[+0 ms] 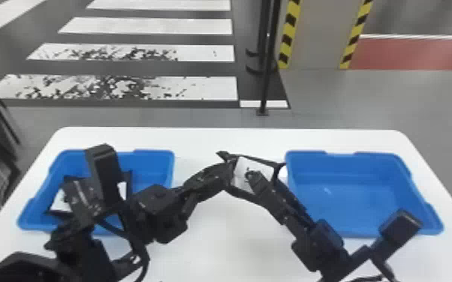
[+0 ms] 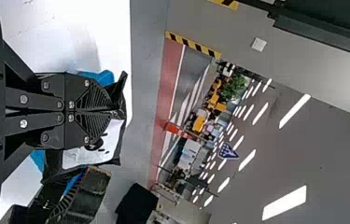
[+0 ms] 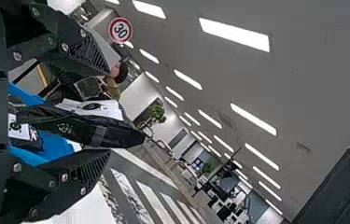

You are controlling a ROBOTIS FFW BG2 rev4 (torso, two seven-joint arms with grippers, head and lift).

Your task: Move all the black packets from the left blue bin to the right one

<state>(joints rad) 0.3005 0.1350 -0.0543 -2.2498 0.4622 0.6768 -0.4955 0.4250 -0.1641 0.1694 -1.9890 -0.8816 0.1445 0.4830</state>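
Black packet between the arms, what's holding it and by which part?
The left gripper pinches the packet by its left edge in the head view; the right gripper is open.

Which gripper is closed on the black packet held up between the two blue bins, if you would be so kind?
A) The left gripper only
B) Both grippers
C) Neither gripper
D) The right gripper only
A: the left gripper has its fingers together on the edge of the black packet, while the right gripper has its fingers spread, one on each side of it.
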